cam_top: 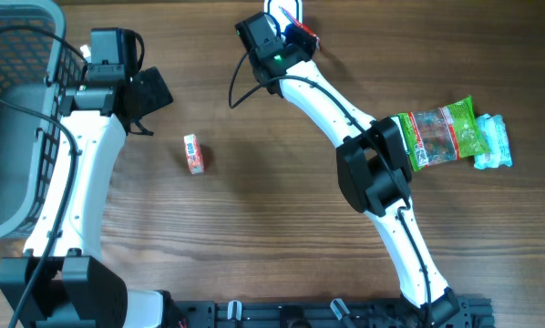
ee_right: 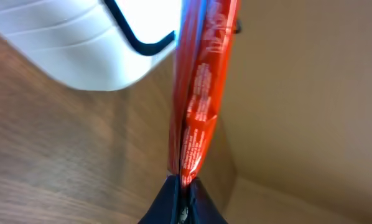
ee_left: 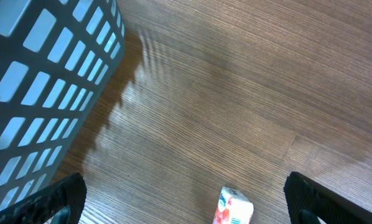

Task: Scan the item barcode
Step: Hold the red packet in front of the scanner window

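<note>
My right gripper [cam_top: 293, 36] is at the table's far edge, shut on the bottom edge of a thin red packet [cam_top: 303, 35]. In the right wrist view the packet [ee_right: 198, 93] stands upright from the closed jaws of the gripper [ee_right: 185, 194], right beside a white scanner [ee_right: 93, 37] with a black rim. No barcode shows on the packet. My left gripper [cam_top: 150, 91] stands open over the wood, holding nothing. In the left wrist view the gripper [ee_left: 186, 202] has its fingers wide apart, and a small red-and-white carton [ee_left: 234, 208] lies on the table between them.
A grey slatted basket [cam_top: 8, 118] fills the left edge, close to the left arm, and its wall [ee_left: 43, 81] shows in the left wrist view. The carton [cam_top: 193, 153] lies left of centre. A green snack bag [cam_top: 441, 135] and a pale blue packet [cam_top: 493, 144] lie at the right.
</note>
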`<move>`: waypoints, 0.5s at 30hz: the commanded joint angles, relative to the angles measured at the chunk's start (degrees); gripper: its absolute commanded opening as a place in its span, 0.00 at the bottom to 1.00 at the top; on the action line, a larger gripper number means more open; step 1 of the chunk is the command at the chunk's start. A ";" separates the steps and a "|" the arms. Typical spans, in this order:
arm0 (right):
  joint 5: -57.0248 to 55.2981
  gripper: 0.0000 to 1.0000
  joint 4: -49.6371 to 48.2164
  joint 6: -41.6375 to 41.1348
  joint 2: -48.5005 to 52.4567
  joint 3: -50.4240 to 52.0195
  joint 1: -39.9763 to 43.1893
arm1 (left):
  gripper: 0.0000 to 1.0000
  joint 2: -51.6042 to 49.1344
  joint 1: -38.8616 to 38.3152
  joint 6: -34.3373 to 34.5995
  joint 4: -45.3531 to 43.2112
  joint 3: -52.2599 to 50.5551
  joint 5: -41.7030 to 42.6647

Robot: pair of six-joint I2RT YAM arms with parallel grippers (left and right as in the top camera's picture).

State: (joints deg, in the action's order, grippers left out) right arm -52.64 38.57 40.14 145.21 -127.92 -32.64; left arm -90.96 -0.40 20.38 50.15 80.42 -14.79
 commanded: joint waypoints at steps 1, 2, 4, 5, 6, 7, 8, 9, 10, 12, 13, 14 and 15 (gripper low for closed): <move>5.42 0.04 1.95 -2.25 0.76 0.87 -0.57 | 1.00 0.15 0.31 -0.68 0.04 0.48 -0.68; 6.95 0.04 2.78 -2.23 0.76 0.87 -0.57 | 1.00 0.15 0.31 -0.68 0.04 0.48 -0.68; 7.74 0.04 2.75 -2.19 0.76 0.87 -0.57 | 1.00 0.13 0.31 -0.68 0.04 0.48 -0.68; 7.74 0.04 2.71 -2.14 0.76 0.87 -0.57 | 1.00 0.13 0.31 -0.68 0.04 0.48 -0.68; 7.74 0.04 2.75 -2.16 0.76 0.87 -0.57 | 1.00 0.15 0.31 -0.68 0.04 0.48 -0.68; 7.74 0.04 2.89 -2.21 0.76 0.87 -0.57 | 1.00 0.13 0.31 -0.68 0.04 0.48 -0.68; 7.72 0.04 2.86 -2.19 0.76 0.87 -0.57 | 1.00 0.13 0.31 -0.68 0.04 0.48 -0.68; 7.74 0.04 2.86 -2.21 0.76 0.87 -0.57 | 1.00 0.13 0.31 -0.68 0.04 0.48 -0.68; 7.72 0.04 2.86 -2.21 0.76 0.87 -0.55 | 1.00 0.13 0.31 -0.68 0.04 0.48 -0.68; 7.48 0.04 2.89 -2.19 0.76 0.87 -0.35 | 1.00 0.13 0.31 -0.68 0.04 0.48 -0.68; 7.48 0.04 2.89 -2.19 0.76 0.87 -0.15 | 1.00 0.13 0.31 -0.68 0.04 0.48 -0.68; 7.48 0.04 2.86 -2.21 0.76 0.87 -0.07 | 1.00 0.13 0.31 -0.68 0.04 0.48 -0.68; 7.48 0.04 2.86 -2.23 0.72 0.87 0.11 | 1.00 0.13 0.31 -0.68 0.04 0.48 -0.68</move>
State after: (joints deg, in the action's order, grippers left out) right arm -46.06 41.34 39.00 145.21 -127.85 -32.91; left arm -90.96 -0.40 20.38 50.15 80.42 -14.79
